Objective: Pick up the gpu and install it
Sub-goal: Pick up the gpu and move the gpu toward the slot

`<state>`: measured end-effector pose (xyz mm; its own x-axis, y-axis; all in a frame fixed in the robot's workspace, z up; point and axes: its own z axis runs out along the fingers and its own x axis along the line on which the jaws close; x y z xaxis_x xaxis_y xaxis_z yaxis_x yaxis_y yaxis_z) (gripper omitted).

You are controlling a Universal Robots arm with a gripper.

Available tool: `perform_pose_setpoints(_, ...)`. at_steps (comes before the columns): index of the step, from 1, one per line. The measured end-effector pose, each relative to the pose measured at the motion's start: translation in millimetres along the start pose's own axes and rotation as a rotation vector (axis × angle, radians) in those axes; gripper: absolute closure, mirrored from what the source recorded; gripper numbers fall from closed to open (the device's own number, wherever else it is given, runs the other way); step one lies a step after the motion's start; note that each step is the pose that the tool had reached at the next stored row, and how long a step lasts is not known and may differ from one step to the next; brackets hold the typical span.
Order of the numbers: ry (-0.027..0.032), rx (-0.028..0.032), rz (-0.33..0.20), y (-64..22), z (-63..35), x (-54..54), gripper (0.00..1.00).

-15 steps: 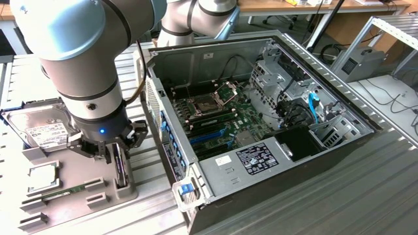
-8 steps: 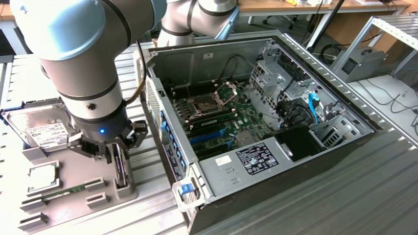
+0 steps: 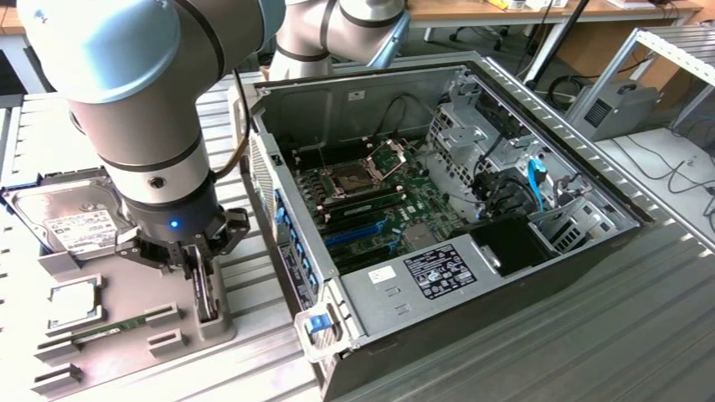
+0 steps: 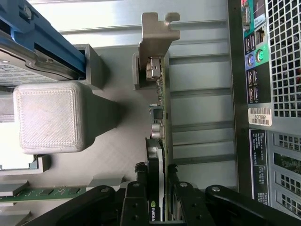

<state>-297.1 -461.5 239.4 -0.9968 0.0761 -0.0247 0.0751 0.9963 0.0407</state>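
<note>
The gpu [image 4: 162,117] stands on its long edge in a slot of the grey holder [image 3: 240,289], which lies on the bench [image 3: 558,335] just beside the open case [image 3: 369,92], against the case's port side. Its metal bracket [image 4: 157,42] is at the far end from the end effector [image 3: 199,270]. The end effector is down over the card near the other end and stands part-way open. Its fingers [image 4: 136,202] sit one on each face, closed on the card, gripping it; the card sits in its slot. By the look of it the card is light and stiff but fragile: a thin board with bare parts along one face and a smooth black shroud on the other that could slip under a weak pinch. The flat faces over the shroud, where the fingers now flank it, seem the soundest hold, clear of the bracket and of the lower edge. Any tilt could bind it in the slot. By count there is one gpu, one holder, one case and two arms [image 3: 134,100]. Farther from the case than the gpu lie one hard drive [image 3: 69,222], one CPU [image 3: 70,301] and one RAM stick [image 3: 109,329].
</note>
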Motion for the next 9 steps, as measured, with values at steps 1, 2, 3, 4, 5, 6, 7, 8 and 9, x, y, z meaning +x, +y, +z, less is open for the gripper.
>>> perform_pose_setpoints(1,0.0,-0.0001,0.0,0.0,0.0,0.0,0.73)
perform_pose_setpoints(2,0.0,0.0,0.0,0.0,0.0,0.0,0.73)
perform_pose_setpoints(3,0.0,0.0,0.0,0.0,0.0,0.0,0.73)
perform_pose_setpoints(4,0.0,0.0,0.0,0.0,0.0,0.0,0.73)
perform_pose_setpoints(5,0.0,0.0,0.0,0.0,0.0,0.0,0.73)
perform_pose_setpoints(6,0.0,0.0,0.0,0.0,0.0,0.0,0.73)
perform_pose_setpoints(7,0.0,0.0,0.0,0.0,0.0,0.0,0.73)
perform_pose_setpoints(8,0.0,0.0,0.0,0.0,0.0,0.0,0.73)
perform_pose_setpoints(9,0.0,0.0,0.0,0.0,0.0,0.0,0.73)
